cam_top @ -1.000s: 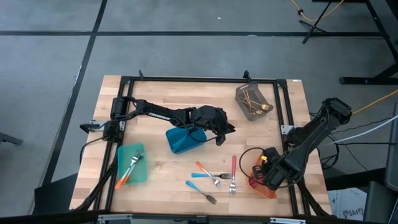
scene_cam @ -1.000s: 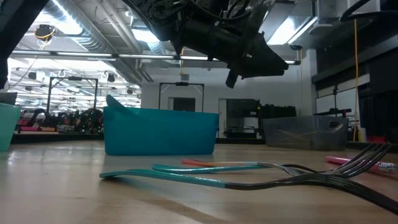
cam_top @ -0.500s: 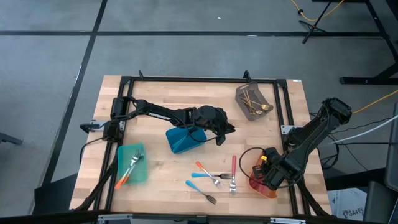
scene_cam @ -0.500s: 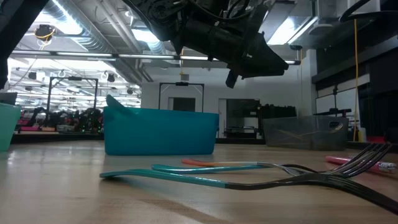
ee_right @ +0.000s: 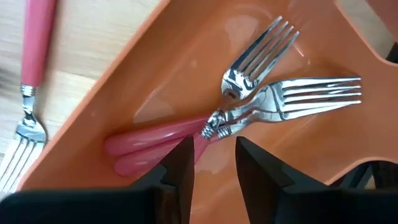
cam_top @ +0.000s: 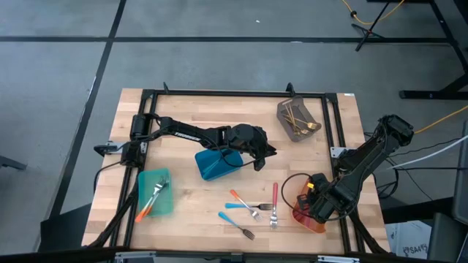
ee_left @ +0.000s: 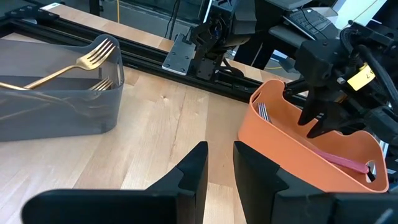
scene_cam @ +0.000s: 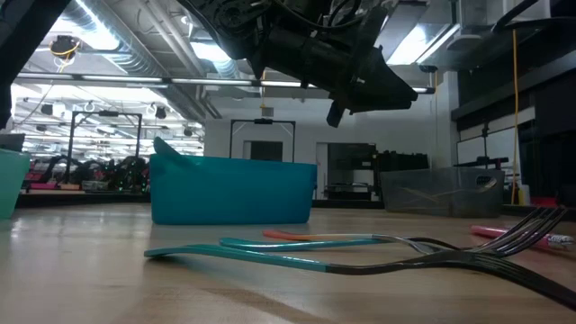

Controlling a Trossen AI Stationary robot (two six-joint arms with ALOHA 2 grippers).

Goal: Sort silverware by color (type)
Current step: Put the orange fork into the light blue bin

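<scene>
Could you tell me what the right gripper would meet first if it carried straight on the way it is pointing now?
Most likely the two pink-handled forks lying in the orange bin; the right gripper, jaws apart and empty, points straight down at them, though the depth is unclear.

Two dark jointed arms, white lettering on the left arm (cam_top: 191, 132), yellow label near right gripper (cam_top: 316, 203)

I see my left arm's jaws (scene_cam: 335, 114) hanging above the table (scene_cam: 108, 279). Under them sits a blue bin (scene_cam: 232, 189). Nearer me lie blue-handled forks (scene_cam: 297, 256) and an orange one (scene_cam: 301, 236).
</scene>
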